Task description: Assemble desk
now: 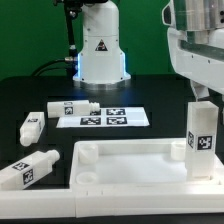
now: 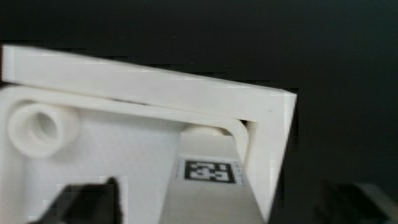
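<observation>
Flanking the upright leg (image 1: 202,138), the jaws stand apart.

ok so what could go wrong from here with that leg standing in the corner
1. The upright leg stands at the corner of the desk top with the gripper open around it. How firmly it is seated does not show; a finger brushing it on the way up might tilt or topple it.
2. A loose leg lies close to the desk top's edge at the exterior view's left; shifting the top could nudge it away.
</observation>
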Robot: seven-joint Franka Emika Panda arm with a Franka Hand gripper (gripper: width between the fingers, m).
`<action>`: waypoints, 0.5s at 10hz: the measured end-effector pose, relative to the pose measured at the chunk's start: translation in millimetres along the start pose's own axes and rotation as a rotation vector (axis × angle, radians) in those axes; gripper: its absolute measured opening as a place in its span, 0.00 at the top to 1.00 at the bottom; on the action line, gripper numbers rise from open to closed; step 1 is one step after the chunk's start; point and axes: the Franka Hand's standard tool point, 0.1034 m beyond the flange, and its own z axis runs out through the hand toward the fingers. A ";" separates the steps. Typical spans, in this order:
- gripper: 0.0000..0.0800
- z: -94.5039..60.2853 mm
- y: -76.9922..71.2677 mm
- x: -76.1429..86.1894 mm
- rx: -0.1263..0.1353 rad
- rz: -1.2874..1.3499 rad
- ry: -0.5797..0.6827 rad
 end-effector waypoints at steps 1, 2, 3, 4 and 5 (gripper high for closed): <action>0.22 -1.2 -0.6 1.0 0.002 -0.168 0.000; 0.19 -1.1 -1.2 -2.5 -0.002 -0.257 0.001; 0.19 -0.8 -0.9 -1.7 -0.002 -0.332 0.001; 0.19 -0.8 -0.8 -1.2 -0.002 -0.381 0.001; 0.19 -0.8 -0.7 -0.9 -0.002 -0.479 0.001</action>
